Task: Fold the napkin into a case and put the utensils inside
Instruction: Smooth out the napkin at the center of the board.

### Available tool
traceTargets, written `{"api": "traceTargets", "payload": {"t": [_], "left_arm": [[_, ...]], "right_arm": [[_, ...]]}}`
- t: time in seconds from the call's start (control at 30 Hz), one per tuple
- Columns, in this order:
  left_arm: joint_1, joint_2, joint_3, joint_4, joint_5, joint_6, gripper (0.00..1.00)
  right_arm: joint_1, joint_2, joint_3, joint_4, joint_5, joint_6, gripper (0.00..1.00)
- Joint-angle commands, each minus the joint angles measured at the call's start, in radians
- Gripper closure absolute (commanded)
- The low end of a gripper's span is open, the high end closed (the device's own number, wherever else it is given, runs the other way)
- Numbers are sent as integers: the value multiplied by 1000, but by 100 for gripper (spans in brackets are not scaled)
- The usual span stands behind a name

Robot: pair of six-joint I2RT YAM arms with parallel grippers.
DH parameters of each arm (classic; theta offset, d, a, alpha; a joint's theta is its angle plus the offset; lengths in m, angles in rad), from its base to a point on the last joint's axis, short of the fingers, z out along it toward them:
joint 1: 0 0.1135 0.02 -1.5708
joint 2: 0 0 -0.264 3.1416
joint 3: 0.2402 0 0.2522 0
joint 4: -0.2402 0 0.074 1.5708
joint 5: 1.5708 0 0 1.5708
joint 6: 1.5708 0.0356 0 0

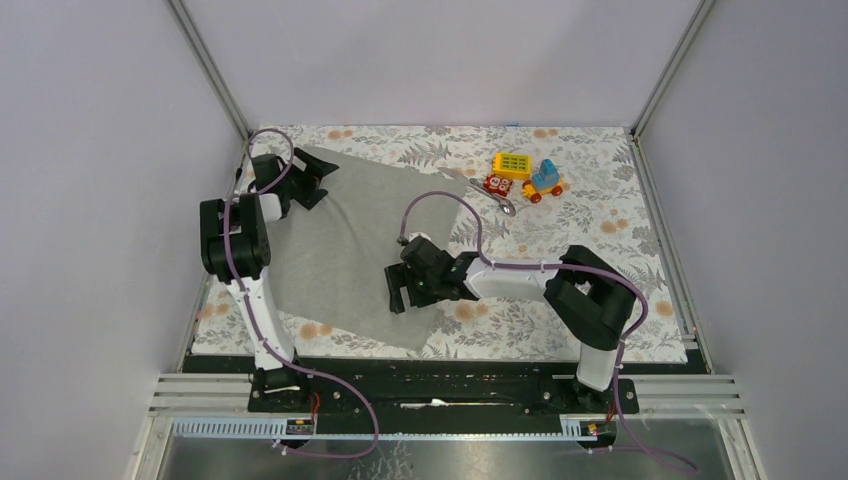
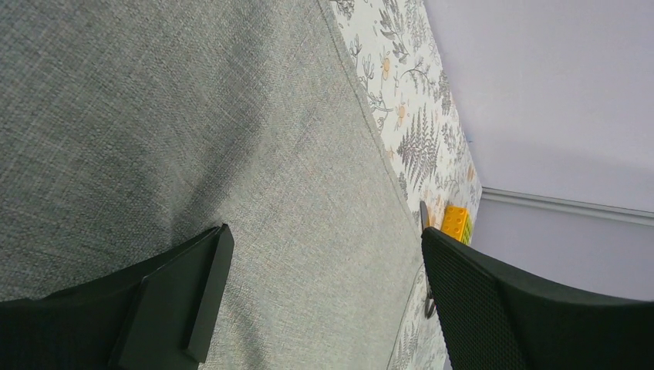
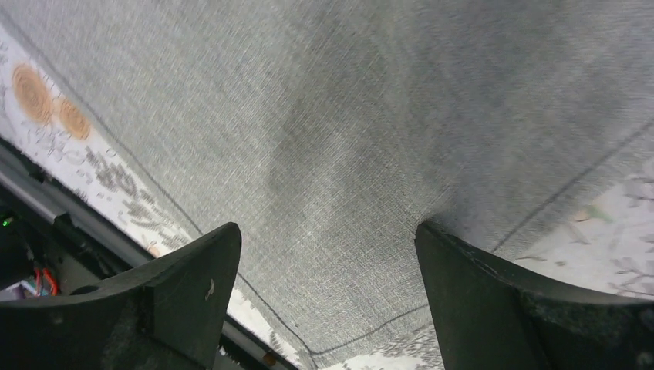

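Left fingers (image 2: 181,297): spread wide, with nothing between them. Grey cloth fills the gap in the left wrist view. Whether the tips touch the cloth cannot be told.
Right fingers (image 3: 493,297): also spread wide and holding nothing. They are angled down over grey weave, with a soft shadow under them. Contact with the cloth cannot be told.
Napkin (image 1: 365,250): lies open and flat on the surface, left of centre in the top view. It is turned at a slant, with one corner toward the upper left and another toward the lower middle. No fold shows.
Left arm's place: upper left of the top view, with its fingers over the napkin's far left corner.
Right arm's place: middle of the top view, reaching in from the lower right, with its fingers over the napkin's right-hand part near its edge.
Utensils (image 1: 490,193): lie on the surface in the upper middle of the top view, just past the napkin's far right corner. The spoon's bowl points to the right.
Toy blocks (image 1: 512,164): yellow, red and blue pieces in a cluster just beside the utensils, on their right.
Tablecloth (image 1: 600,225): a floral print covering the surface under everything.
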Motion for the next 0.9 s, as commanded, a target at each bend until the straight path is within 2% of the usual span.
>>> {"api": "traceTargets", "payload": {"t": [0.0,0.1,0.2,0.3,0.43,0.67,0.87], "left_arm": [[10,-23,45,-87,19,37,1],[7,-68,67,-151,54,49,1],[0,-147,69,-271,63,77,1],[-14,-253,8,-349,62,106,1],[-46,-418,-128,-407,66,146,1],[-119,-692,-337,-524,-1,203,1],[-131,-865,-470,-609,-22,281,1]], "right_arm": [[-64,19,-34,-99,116,-55,9],[-102,1,-33,-130,130,-92,8],[-117,-26,13,-178,57,-129,6],[-117,-77,67,-166,-3,-126,1],[-125,-96,151,-131,36,-108,0],[-232,0,322,-121,192,-82,1],[-330,137,451,-94,168,-122,0]]}}
